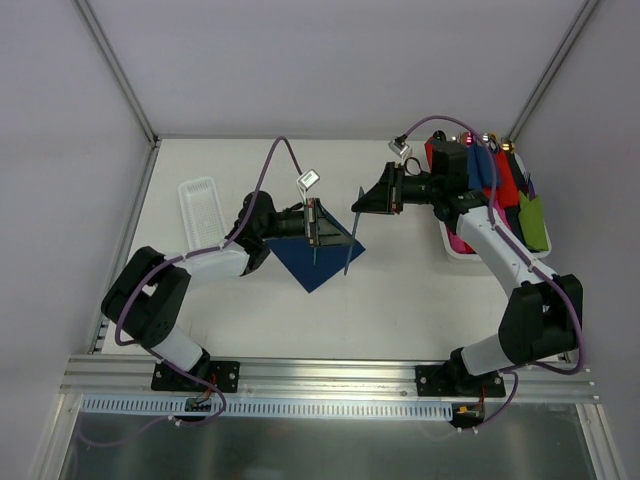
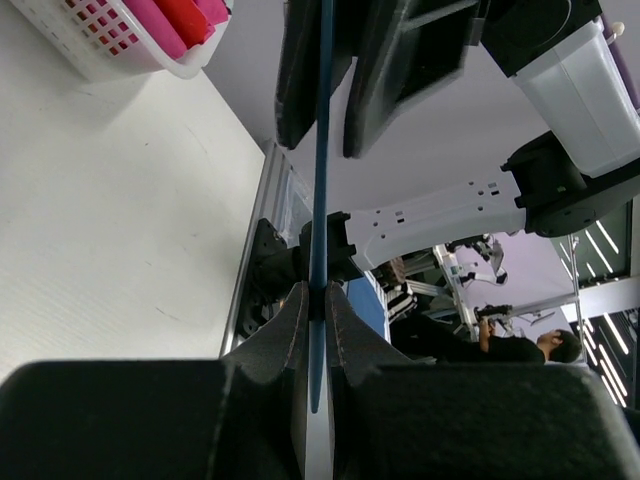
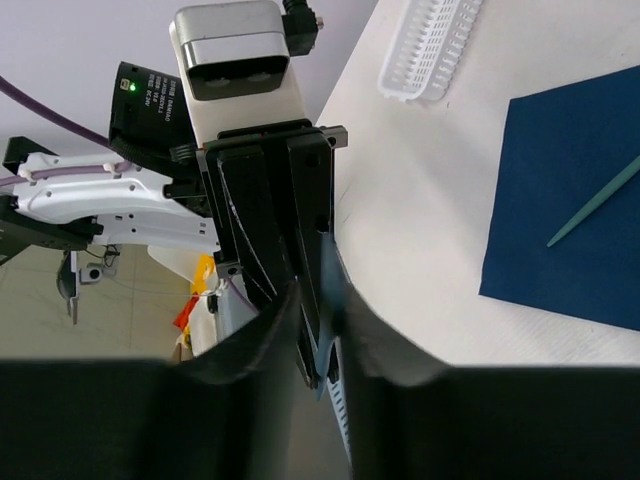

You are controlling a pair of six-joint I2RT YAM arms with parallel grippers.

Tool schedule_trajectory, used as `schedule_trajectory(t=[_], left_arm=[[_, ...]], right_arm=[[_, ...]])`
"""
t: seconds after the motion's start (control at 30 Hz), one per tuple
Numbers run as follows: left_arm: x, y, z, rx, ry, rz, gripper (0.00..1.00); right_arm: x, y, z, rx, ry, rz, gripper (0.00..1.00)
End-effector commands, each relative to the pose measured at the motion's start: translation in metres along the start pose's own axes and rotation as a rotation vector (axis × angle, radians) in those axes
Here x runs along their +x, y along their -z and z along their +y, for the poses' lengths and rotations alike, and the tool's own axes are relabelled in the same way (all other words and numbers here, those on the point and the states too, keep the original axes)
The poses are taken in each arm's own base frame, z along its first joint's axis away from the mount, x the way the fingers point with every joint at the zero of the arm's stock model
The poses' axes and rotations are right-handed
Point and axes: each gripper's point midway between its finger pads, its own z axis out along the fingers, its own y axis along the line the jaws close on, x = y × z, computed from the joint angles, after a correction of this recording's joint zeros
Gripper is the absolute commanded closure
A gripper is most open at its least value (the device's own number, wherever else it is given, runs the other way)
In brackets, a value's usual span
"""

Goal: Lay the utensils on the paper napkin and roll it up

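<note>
Teal utensil is held up between the two arms. The left gripper pinches it tight, and the right gripper has its jaws drawn in around the other end, though I can't tell whether they grip it. A second utensil lies on the navy paper napkin, spread flat on the table.
</note>
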Motion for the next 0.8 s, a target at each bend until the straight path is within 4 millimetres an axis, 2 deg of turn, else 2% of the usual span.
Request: schedule_trajectory(t=[0.0, 0.03, 0.07, 0.13, 0.17, 0.2, 0.23, 0.3, 0.33, 0.37, 0.5, 0.53, 0.6, 0.73, 0.77], left_arm=[[-0.009, -0.006, -0.019, 0.054, -0.066, -0.011, 1.0], [-0.01, -0.006, -0.018, 0.05, -0.065, -0.013, 1.0], [-0.012, -0.007, -0.019, 0.045, -0.076, -0.016, 1.0], [-0.007, -0.007, -0.005, -0.029, -0.028, 0.009, 0.94], [-0.013, -0.008, -0.007, -0.049, -0.087, 0.01, 0.87], [-0.009, -0.005, 0.005, -0.129, -0.041, 0.026, 0.82], [-0.017, -0.004, -0.006, -0.148, -0.08, 0.01, 0.75], [-0.028, -0.002, 0.004, -0.263, -0.166, -0.015, 0.69], [-0.018, 0.005, 0.014, -0.349, -0.124, 0.027, 0.68], [-0.031, 0.003, 0.004, -0.368, -0.202, 0.023, 0.67], [-0.039, 0.008, 0.006, -0.524, -0.258, 0.004, 0.68], [-0.047, 0.007, 0.004, -0.559, -0.293, -0.024, 0.68], [-0.043, 0.007, 0.004, -0.605, -0.338, 0.0, 0.68], [-0.028, -0.007, 0.004, -0.656, -0.399, 0.087, 0.68], [-0.029, -0.009, 0.007, -0.68, -0.419, 0.094, 0.68]], right_arm=[[-0.006, 0.0, 0.017, -0.053, 0.054, -0.002, 0.79], [-0.006, 0.001, 0.018, -0.051, 0.048, -0.005, 0.99], [-0.006, 0.001, 0.017, -0.048, 0.043, -0.006, 1.0], [-0.006, 0.0, 0.016, -0.041, 0.036, -0.011, 1.0], [-0.007, 0.001, 0.015, -0.035, 0.026, -0.016, 1.0], [-0.008, 0.0, 0.011, -0.015, 0.011, -0.022, 1.0], [-0.007, 0.0, 0.01, -0.003, 0.002, -0.022, 1.0], [-0.005, 0.0, 0.002, 0.04, -0.021, -0.014, 1.0], [-0.004, 0.0, 0.002, 0.046, -0.02, -0.014, 1.0], [-0.004, 0.001, 0.0, 0.054, -0.024, -0.013, 1.0], [-0.004, 0.0, -0.008, 0.108, -0.059, -0.001, 1.0], [-0.004, 0.0, -0.013, 0.124, -0.071, 0.004, 1.0], [-0.003, 0.0, -0.018, 0.153, -0.085, 0.006, 1.0], [-0.003, -0.001, -0.023, 0.173, -0.105, 0.008, 1.0], [-0.003, -0.001, -0.024, 0.174, -0.106, 0.008, 1.0]])
